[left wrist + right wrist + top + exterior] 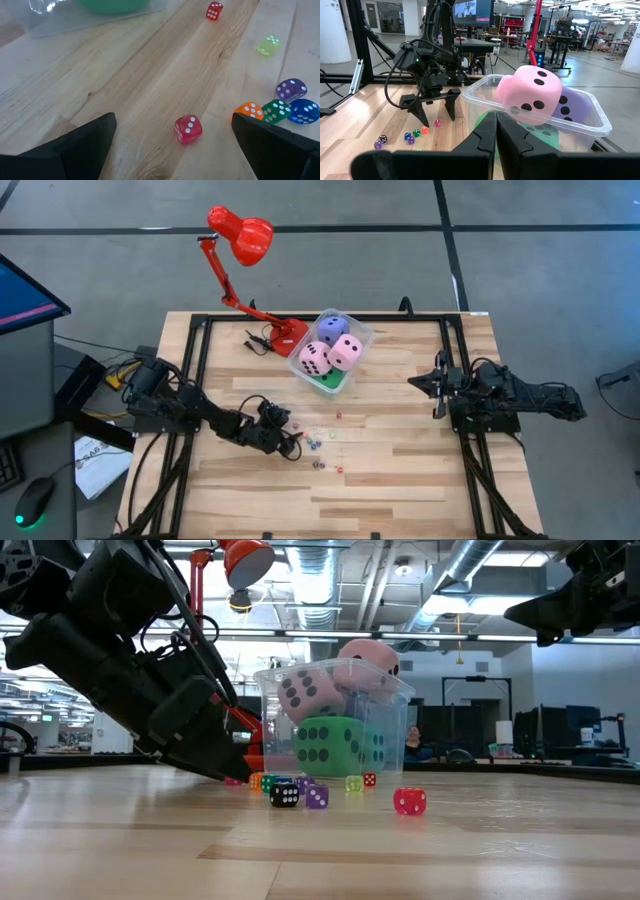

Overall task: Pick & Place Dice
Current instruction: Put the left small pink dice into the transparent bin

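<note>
- The left pincer [172, 142] is hovering wide apart over a tiny red die [188, 129] on the worktop [400, 470].
- The right pincer [496, 131] is waiting closed near the clear tub [352, 352].

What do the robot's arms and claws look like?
Both arms are dark, almost black, and chunky, with looping black cables. Each ends in a claw with two pointed dark fingers: the left gripper and the right gripper.

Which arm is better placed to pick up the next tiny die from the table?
Left. The left gripper is open and low over the table, with a small red die between its fingers. The right gripper is shut and raised, away from the scattered dice.
</note>
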Available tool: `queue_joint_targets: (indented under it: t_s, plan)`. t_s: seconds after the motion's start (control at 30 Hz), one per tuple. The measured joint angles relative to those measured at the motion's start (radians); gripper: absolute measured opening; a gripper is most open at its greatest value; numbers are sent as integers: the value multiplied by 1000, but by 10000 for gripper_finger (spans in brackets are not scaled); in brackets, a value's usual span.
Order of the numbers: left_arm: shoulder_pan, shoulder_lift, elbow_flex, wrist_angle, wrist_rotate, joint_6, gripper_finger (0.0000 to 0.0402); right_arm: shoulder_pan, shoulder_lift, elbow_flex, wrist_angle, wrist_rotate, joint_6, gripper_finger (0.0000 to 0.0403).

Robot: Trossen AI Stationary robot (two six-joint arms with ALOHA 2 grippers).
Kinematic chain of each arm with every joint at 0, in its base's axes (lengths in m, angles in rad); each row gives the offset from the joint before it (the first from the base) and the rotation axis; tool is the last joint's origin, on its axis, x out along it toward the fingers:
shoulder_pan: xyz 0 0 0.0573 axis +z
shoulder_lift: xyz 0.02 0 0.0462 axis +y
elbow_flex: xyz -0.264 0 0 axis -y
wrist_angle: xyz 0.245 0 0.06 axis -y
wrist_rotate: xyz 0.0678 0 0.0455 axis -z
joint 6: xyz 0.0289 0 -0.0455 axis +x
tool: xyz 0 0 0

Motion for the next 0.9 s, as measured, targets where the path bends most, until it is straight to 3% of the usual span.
queue_joint_targets:
  t_s: [0.63,0.9]
  plan:
    - [1,1,-3,-9,-15,6,223,0,0,0,-2,0,0,8]
    - [1,1,-3,-3,-3,5,174,0,0,0,-8,0,0,8]
